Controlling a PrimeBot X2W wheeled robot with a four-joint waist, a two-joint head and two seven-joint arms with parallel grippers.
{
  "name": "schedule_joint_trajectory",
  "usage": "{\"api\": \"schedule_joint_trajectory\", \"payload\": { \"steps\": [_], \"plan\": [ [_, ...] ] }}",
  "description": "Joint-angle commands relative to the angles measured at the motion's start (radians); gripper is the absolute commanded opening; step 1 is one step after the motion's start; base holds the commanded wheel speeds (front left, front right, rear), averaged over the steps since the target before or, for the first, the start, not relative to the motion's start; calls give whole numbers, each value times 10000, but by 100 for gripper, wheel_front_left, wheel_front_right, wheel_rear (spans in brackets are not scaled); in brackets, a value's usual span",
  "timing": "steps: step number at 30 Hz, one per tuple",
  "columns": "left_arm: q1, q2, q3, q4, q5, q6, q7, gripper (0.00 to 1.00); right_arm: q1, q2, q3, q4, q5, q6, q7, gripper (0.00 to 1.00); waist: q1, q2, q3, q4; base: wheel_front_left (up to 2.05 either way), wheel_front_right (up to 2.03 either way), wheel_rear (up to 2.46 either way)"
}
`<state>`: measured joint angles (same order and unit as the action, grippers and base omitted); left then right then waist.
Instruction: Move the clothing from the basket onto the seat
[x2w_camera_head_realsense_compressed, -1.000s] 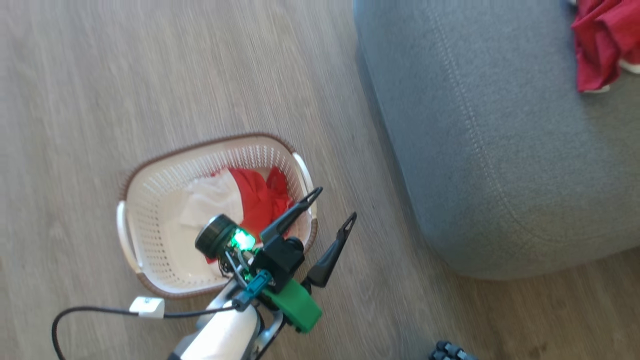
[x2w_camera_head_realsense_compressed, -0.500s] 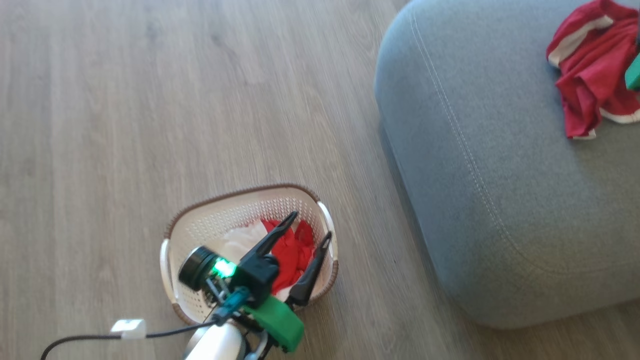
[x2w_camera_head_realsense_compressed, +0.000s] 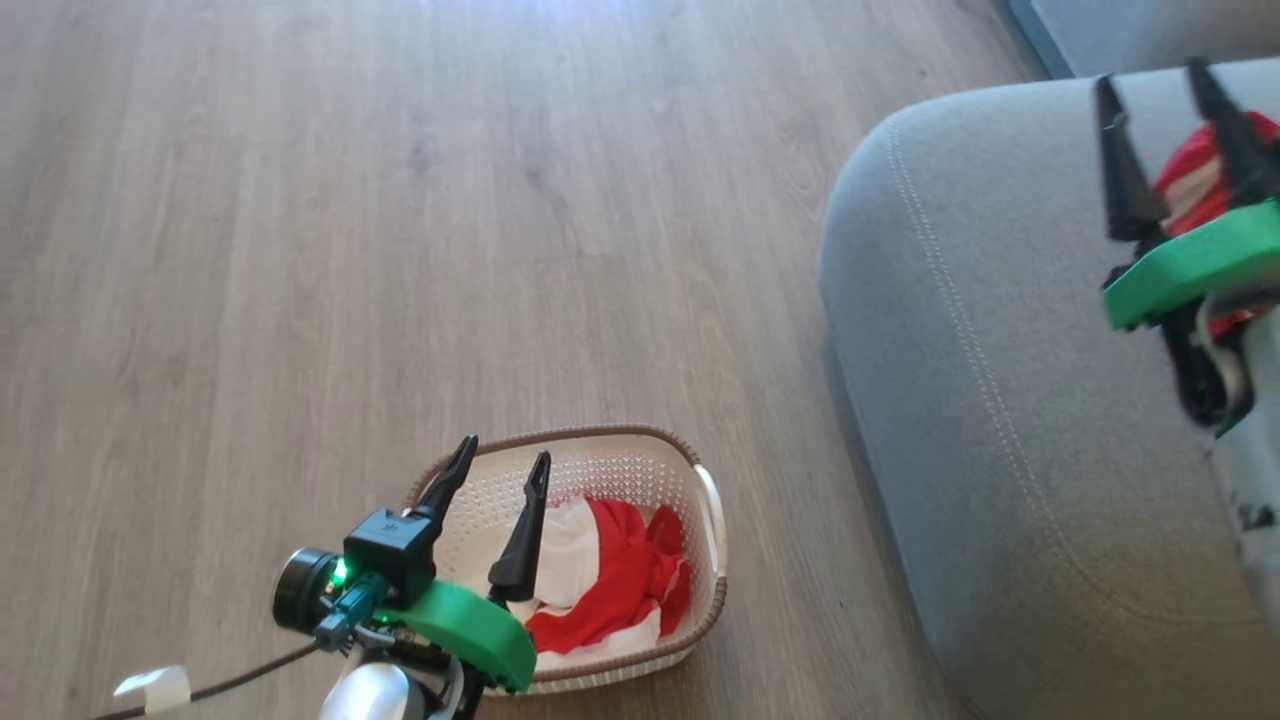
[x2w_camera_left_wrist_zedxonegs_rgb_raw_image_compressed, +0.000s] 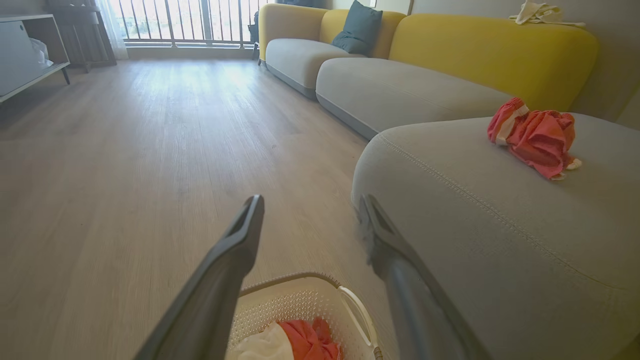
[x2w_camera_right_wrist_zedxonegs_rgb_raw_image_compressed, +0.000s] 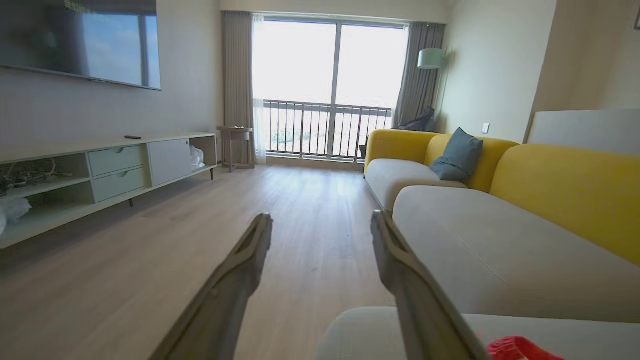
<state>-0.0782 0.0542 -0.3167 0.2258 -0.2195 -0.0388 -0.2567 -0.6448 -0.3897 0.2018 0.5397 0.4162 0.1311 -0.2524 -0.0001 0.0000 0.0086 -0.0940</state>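
Head view, left gripper (x2w_camera_head_realsense_compressed: 506, 449). Handling: best brought straight down into the bunched red fold of the red-and-white garment (x2w_camera_head_realsense_compressed: 620, 585), clear of the perforated wall, closing deep enough to catch several layers. State: fingers moderately apart, nothing between them, hovering above the basket (x2w_camera_head_realsense_compressed: 612, 468), touching neither plastic nor cloth. Right gripper (x2w_camera_head_realsense_compressed: 1150, 75): likewise parted, empty, above the seat (x2w_camera_head_realsense_compressed: 1000, 350). Clothing: red-and-white garment crumpled in the basket beside the seat; second garment (x2w_camera_left_wrist_zedxonegs_rgb_raw_image_compressed: 537, 137) lying on the seat.

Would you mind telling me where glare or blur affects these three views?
Head view: glare on the wooden floor at top. Left wrist view: hazy, the soft red garment on the grey fabric seat looks pinkish. Right wrist view: tall window blown white, right gripper soft.
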Motion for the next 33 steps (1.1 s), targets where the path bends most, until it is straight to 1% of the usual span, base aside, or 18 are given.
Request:
{"api": "schedule_joint_trajectory", "payload": {
  "steps": [1,2,4,6,13,16,18,22,24,27,30,33],
  "plan": [
    [-244,-38,449,-262,-55,119,-51,100,161,-72,194,-681,107,-4,-92,100,1,0,-75,158,0,0,0],
    [-227,-38,508,-257,-75,180,-51,100,380,-61,236,-989,12,-4,-92,100,1,0,-83,205,0,0,0],
    [-204,-38,615,-229,-77,305,-51,100,825,-52,383,-1521,-556,-4,-92,100,1,0,-99,328,0,0,0],
    [-197,-38,670,-215,-59,373,-51,100,1053,66,389,-1735,-711,-4,-92,100,1,0,-113,389,0,0,0],
    [-61,-38,1137,-534,150,1043,-51,100,2495,1189,19,-2631,-1170,-4,-93,100,1,0,-187,617,0,0,0],
    [34,-39,1337,-658,175,1424,-51,100,3081,1584,-24,-2830,-1373,-4,-93,100,1,0,-209,678,0,0,0],
    [70,-39,1546,-725,49,1684,-51,100,3443,1884,-343,-2988,-1671,-4,-93,100,1,0,-209,732,0,0,0],
    [137,-39,1742,-733,64,2047,-51,100,4218,2470,-710,-3274,-1968,-4,-93,100,1,0,-215,808,0,0,0],
    [199,-39,1779,-708,26,2130,-51,100,4575,2626,-714,-3356,-2132,-4,-93,100,1,0,-217,816,0,0,0],
    [306,-39,1831,-716,-36,2205,-51,100,4973,2671,-536,-3337,-2491,-4,-93,100,1,0,-199,817,0,0,0],
    [433,-39,1881,-764,-205,2264,-51,100,5198,2820,-596,-3242,-2454,-4,-93,100,1,0,-166,799,0,0,0],
    [557,-39,1742,-598,-263,2225,-51,100,5396,2945,-686,-3136,-2371,-4,-93,100,1,0,-128,793,0,0,0]
  ]
}}
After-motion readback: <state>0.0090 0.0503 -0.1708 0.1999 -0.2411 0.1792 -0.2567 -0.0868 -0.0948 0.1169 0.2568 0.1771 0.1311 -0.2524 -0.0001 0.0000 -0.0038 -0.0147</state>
